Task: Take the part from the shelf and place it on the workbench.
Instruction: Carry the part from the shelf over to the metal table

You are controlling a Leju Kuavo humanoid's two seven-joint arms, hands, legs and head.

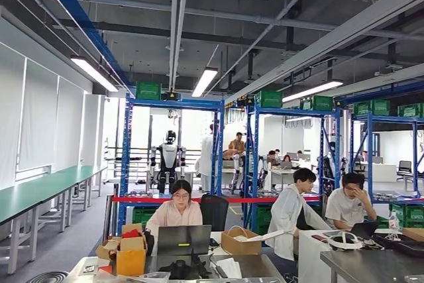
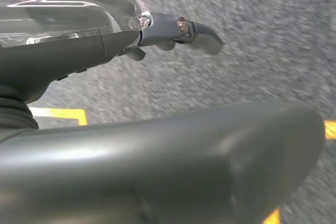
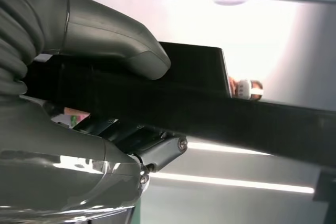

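Ahead of me, from the head view, blue shelves point(image 1: 172, 157) are standing well back across the room, while people are sitting at a bench point(image 1: 240, 266) cluttered with a laptop point(image 1: 184, 238) and cardboard boxes point(image 1: 131, 254).

At my left wrist, my left robot hand point(image 2: 166, 32) is hanging over grey floor point(image 2: 273, 40) with yellow tape point(image 2: 65, 114), fingers stretched out, holding nothing.

At my right wrist, my right robot hand point(image 3: 118, 93) is clamping a long flat black part point(image 3: 238, 116), thumb on one face, fingers under the other. I am judging the part could tilt or slip as I walk, since much of it is overhanging my grasp.
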